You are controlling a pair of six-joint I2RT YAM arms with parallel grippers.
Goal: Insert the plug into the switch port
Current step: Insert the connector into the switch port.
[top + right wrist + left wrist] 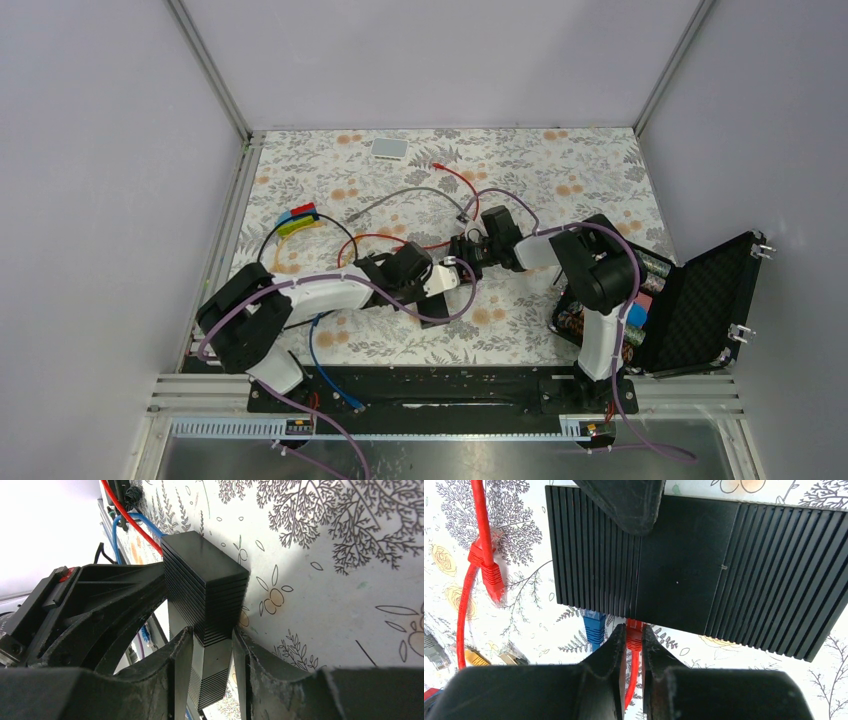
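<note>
The switch [684, 575] is a flat black ribbed box lying on the flowered mat. My left gripper [634, 626] is shut on the red plug [634, 635], whose tip sits at the near edge of the box where the switch port is; the socket itself is hidden. My right gripper [211, 632] is part open around the switch [207, 580], one finger at each flat face. One of its fingers [624, 505] shows over the far edge in the left wrist view. From above, the left gripper [452, 272] and right gripper [472, 247] meet at mid-table and cover part of the box.
A blue plug [594, 626] sits in the switch edge just left of the red one. A second red plug [491, 577] and yellow and grey plugs [474, 656] lie loose at the left. A small white box [390, 149] is at the back, an open black case [700, 300] at the right.
</note>
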